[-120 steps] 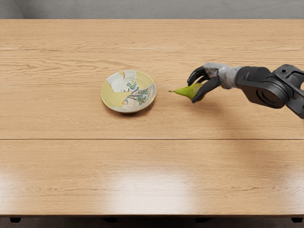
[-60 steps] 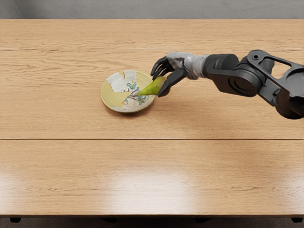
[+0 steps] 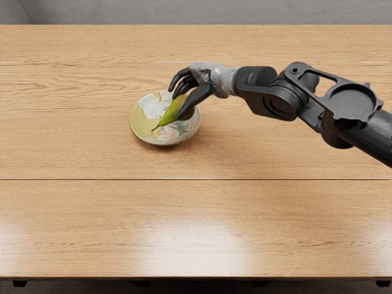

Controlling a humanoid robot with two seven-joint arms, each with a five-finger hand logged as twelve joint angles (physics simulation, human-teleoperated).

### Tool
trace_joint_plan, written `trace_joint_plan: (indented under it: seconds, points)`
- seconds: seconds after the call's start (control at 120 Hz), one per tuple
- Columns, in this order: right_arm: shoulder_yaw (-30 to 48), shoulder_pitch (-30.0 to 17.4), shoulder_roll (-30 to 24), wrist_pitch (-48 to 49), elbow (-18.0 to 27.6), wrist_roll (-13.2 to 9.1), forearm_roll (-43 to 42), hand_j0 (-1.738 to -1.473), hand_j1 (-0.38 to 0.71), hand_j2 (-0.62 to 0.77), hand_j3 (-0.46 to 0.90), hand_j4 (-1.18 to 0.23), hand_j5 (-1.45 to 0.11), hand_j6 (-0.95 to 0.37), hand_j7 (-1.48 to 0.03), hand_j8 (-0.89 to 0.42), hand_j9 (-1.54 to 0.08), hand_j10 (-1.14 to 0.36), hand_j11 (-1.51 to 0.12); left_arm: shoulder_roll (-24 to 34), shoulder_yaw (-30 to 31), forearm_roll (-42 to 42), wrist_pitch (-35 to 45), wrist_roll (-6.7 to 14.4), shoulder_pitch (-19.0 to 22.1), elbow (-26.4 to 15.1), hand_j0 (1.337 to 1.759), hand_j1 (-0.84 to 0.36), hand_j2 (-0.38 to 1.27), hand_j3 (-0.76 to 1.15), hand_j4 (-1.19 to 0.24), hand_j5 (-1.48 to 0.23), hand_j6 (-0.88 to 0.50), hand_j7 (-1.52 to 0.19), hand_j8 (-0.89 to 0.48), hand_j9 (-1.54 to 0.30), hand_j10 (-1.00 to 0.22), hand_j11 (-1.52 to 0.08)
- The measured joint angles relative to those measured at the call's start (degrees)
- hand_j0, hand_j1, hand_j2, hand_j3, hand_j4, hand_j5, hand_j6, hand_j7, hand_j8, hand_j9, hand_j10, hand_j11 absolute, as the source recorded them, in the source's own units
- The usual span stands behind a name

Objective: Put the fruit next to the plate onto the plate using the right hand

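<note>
In the head view, a wooden table (image 3: 184, 214) fills the picture, with a grey strip behind its far edge. A yellow-green plate (image 3: 137, 120) with a leaf pattern and pale patches sits left of the table's middle. The right arm comes in from the right edge, its dark jointed links stretching across to the plate's upper right side. The right hand (image 3: 197, 84) hangs over the plate's far right rim, with its dark fingers (image 3: 178, 79) curled downward. Thumb and fingers close on the thick end of the fruit, a green pear (image 3: 172, 111). The pear is tilted, its broad end up in the grip and its narrow stem end pointing down and left, over the inside of the plate. The stem tip seems to lie very near the plate's surface, but from this angle I cannot tell whether it touches.
</note>
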Motion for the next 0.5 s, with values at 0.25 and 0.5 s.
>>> trace_joint_plan:
  seconds: [0.25,0.5]
  points:
    - [0.0,0.3,0.5,0.0,-1.7,1.1,0.0,-1.656,0.34,0.54,0.0,-0.74,-1.03,-0.73,-0.99,-0.4,-1.01,-0.47,-0.98,0.0,0.0,0.0,0.0,0.0,0.0,0.0,1.658,0.35,0.0,0.0,0.0,0.0,0.0,0.0,0.0,0.0,0.0,0.0]
    - [0.0,1.1,4.6,-0.1,-6.4,1.3,0.1,-1.657,0.21,0.17,0.0,-0.53,-0.71,-0.54,-0.7,-0.42,-0.71,-0.43,-0.7,0.0,0.0,0.0,0.0,0.0,0.0,0.0,1.658,0.35,0.0,0.0,0.0,0.0,0.0,0.0,0.0,0.0,0.0,0.0]
